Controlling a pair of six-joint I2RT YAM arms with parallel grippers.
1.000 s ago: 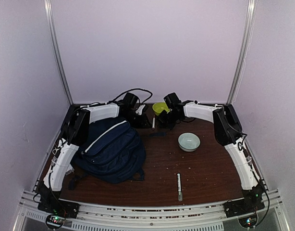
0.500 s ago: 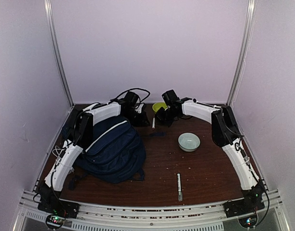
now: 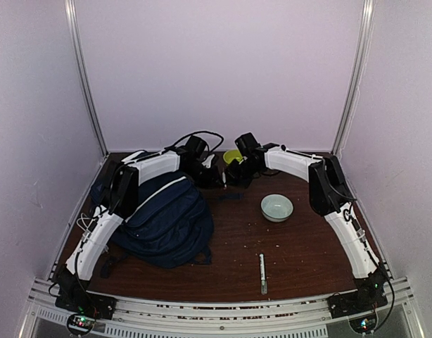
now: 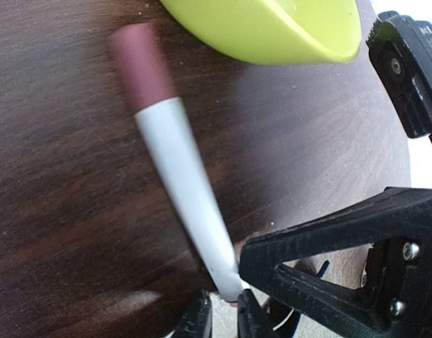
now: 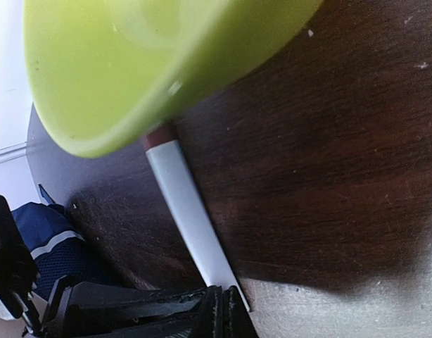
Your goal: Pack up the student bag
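Lying near-left to far-right, student bag (image 3: pixel 163 218), left claw (image 4: pixel 224 318) pinching marker (image 4: pixel 175 165), right claw (image 5: pixel 219 311) pressed together

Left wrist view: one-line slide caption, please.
Left end effector grips the tail of a maroon-capped white marker over the dark wooden table, yellow-green bowl beyond its cap.

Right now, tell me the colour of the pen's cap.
Dusky pink cap, clearest in left wrist view.

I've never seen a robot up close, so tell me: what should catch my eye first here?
The big navy student bag dominates the table's left side. At the far middle, beside a lime-green bowl, the left claw pinches the end of a maroon-capped white pen, with the right claw shut close by.
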